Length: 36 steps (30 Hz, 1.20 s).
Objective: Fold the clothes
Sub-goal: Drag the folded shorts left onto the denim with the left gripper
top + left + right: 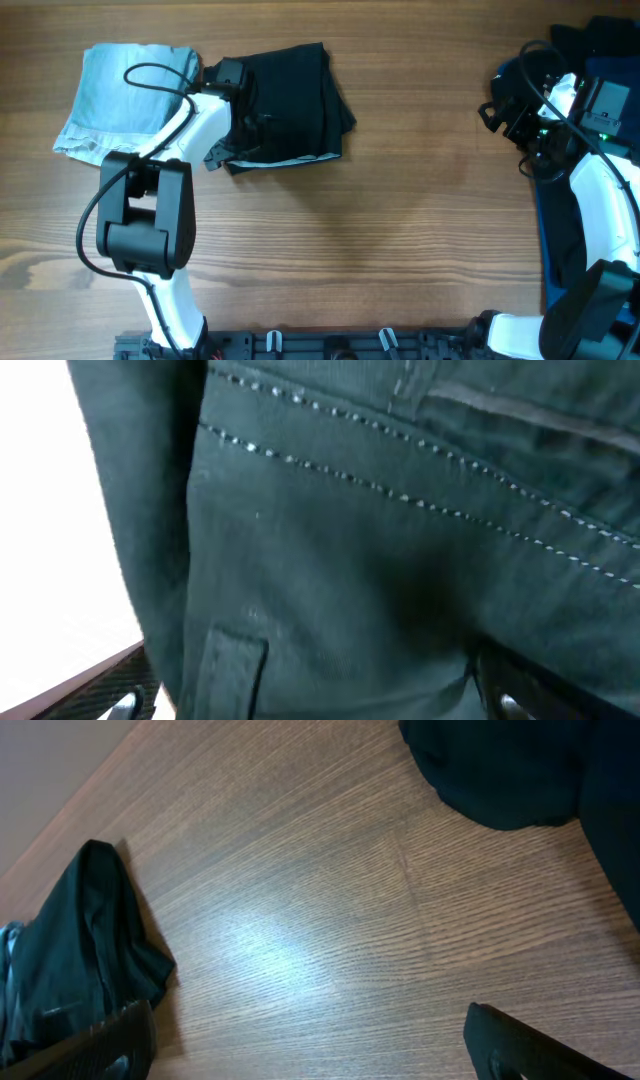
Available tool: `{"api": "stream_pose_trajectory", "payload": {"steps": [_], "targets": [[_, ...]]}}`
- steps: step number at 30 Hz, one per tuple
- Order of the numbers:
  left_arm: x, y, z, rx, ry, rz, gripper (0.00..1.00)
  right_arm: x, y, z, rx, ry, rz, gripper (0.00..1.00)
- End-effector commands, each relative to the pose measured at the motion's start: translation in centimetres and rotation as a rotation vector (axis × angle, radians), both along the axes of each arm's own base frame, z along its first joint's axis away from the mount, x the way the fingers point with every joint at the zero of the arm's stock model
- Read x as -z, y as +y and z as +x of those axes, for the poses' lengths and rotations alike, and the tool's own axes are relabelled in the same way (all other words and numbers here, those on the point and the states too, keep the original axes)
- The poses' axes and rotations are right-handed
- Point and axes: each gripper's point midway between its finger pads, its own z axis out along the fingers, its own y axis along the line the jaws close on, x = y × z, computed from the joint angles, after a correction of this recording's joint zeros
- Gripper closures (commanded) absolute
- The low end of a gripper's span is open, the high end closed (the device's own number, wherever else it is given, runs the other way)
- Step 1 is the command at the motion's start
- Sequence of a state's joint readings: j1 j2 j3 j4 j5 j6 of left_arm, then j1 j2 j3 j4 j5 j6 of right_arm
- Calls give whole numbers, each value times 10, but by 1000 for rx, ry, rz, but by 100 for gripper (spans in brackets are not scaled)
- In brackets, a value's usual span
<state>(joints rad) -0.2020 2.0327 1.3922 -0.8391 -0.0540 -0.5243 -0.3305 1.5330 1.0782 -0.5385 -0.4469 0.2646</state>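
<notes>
The wood-grain counter carried a matte black folded garment left of centre, a neat rectangle with white stitching, touching a pale blue folded cloth; that fold was still being adjusted; next, the royal blue cloth at right probably needed fetching; left jaws gaped just above the black fabric; right jaws gaped, empty.

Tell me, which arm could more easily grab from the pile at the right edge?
Right. The right arm sits beside that pile, fingers open; the left arm is far off, over the black garment.
</notes>
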Motion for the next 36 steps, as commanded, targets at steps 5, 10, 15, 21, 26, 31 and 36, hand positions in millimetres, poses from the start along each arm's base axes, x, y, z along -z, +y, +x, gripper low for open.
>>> {"api": "stream_pose_trajectory", "payload": {"steps": [5,10,15,21,26,31,36], "targets": [[24,9,-27,13,78,30,60,-10,-1,3,2,-26,-14,0],[24,9,-29,16,85,33,75,-10,-1,3,2,-26,-14,1],[23,13,-29,5,89,34,0,-10,-1,3,2,-26,-14,0],[24,12,-21,-17,63,-8,10,-10,-1,3,2,-26,-14,0],[24,4,-19,-13,55,-54,95,-10,-1,3,2,-26,-14,0],[-17,5,18,131,-81,-14,96,-10,-1,3,2,-26,-14,0],[-120,7,78,377,-367,102,96,-10,-1,3,2,-26,-15,1]]}}
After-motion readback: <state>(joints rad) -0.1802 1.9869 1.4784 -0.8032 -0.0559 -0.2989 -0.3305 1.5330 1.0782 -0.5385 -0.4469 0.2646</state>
